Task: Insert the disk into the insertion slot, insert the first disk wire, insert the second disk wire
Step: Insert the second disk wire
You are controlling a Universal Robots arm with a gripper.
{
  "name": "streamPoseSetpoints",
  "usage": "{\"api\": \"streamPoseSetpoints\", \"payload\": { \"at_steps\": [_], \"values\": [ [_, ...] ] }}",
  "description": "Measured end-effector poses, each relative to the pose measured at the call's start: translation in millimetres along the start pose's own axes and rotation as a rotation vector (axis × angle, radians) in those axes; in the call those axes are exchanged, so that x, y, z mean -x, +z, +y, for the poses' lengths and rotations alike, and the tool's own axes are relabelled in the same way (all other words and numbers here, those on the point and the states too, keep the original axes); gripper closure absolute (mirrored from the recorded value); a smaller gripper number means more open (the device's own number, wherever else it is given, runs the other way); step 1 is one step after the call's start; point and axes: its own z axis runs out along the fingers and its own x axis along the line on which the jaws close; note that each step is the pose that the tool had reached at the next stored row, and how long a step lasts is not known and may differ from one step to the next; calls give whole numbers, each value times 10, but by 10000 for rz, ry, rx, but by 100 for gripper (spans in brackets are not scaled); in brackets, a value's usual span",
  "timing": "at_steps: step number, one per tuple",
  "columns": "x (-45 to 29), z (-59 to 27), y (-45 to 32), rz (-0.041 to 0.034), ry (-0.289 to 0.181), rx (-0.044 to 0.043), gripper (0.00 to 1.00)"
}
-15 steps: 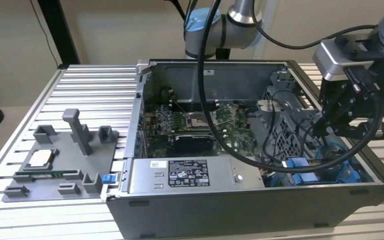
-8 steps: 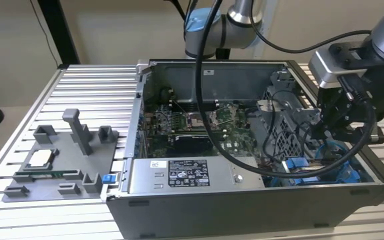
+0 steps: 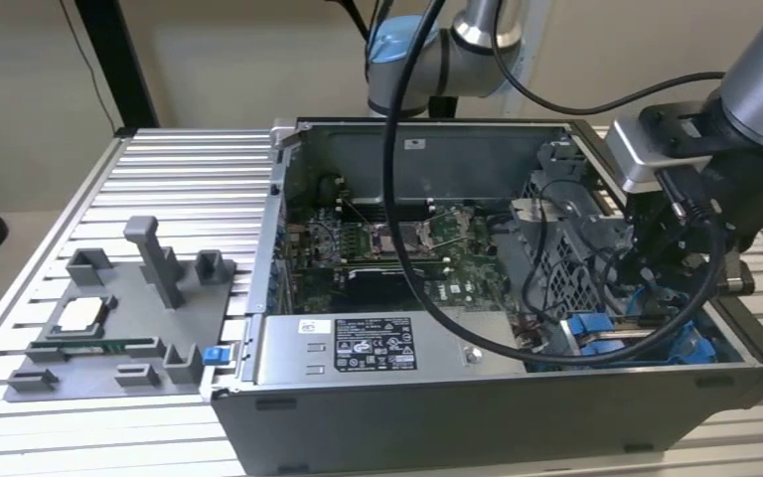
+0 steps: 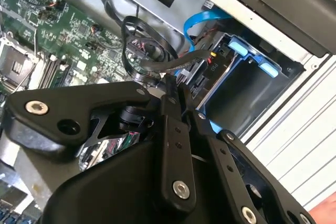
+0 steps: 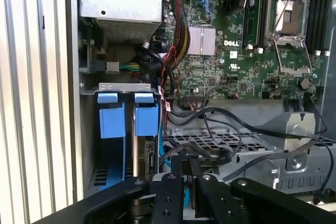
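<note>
Grey metal case (image 3: 488, 417) stands open-topped on a slatted table (image 3: 183, 169), and the drive cage (image 5: 126, 86) sits in its near corner. Inside the cage the disk (image 5: 147, 121) rests in its slot (image 5: 135, 145), blue frame end facing out, with a second blue frame (image 5: 111, 120) beside it. Just over the cage the black gripper (image 5: 189, 177) hangs, jaws drawn narrow and pinched on a blue wire (image 5: 210, 156) by the cage. Beside the cage lies the labelled power box (image 3: 355, 348). Beyond the cage is the green board (image 3: 381, 258). Well apart from the cage, a grey fixture (image 3: 116, 328) lies on the table.
</note>
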Motion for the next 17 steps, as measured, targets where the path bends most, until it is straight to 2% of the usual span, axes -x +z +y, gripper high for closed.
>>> {"api": "streamPoseSetpoints", "payload": {
  "at_steps": [14, 17],
  "values": [
    [-3, 2, 15, -1, -3, -14, 100],
    [-10, 6, 42, -2, -15, -82, 100]
  ]
}}
